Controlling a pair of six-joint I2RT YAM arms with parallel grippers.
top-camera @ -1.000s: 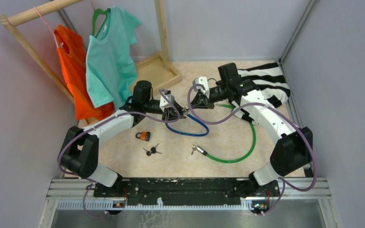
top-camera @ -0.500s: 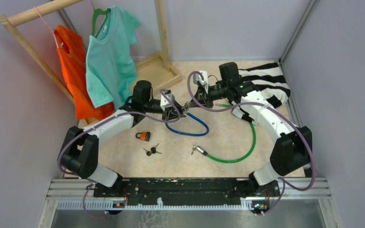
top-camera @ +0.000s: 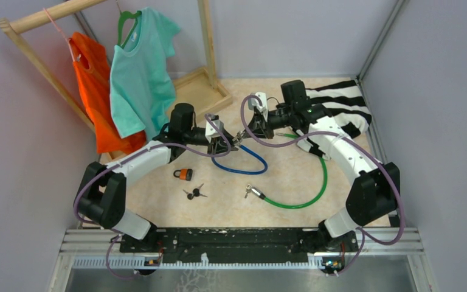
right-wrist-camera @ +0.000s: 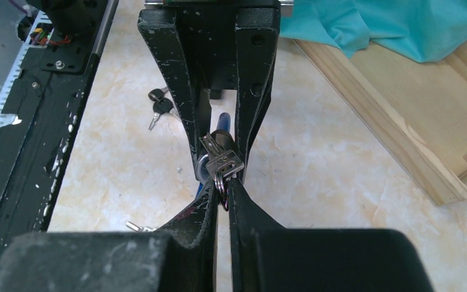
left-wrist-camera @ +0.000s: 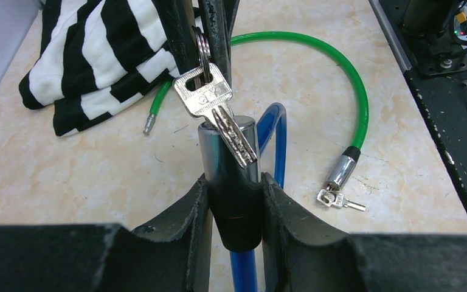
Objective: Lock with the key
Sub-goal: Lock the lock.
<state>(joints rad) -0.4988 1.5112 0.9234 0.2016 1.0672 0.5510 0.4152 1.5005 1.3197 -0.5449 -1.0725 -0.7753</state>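
Left tool [left-wrist-camera: 234,185] grips lock barrel [left-wrist-camera: 217,152] | right tool [right-wrist-camera: 222,190] pinches key [left-wrist-camera: 204,92] at barrel's rim

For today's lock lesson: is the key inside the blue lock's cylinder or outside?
Outside. The key hangs slanted across the cylinder, its blade visible, held by the right fingers.

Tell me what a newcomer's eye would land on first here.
The two claws meeting in the middle: the left claw grips the blue cable lock by its cylinder, while the right claw holds a bunch of keys at the cylinder's silver end. Next, the teal shirt and orange top hanging on the wooden rack at far left, and the green cable lock lying loose to the right.
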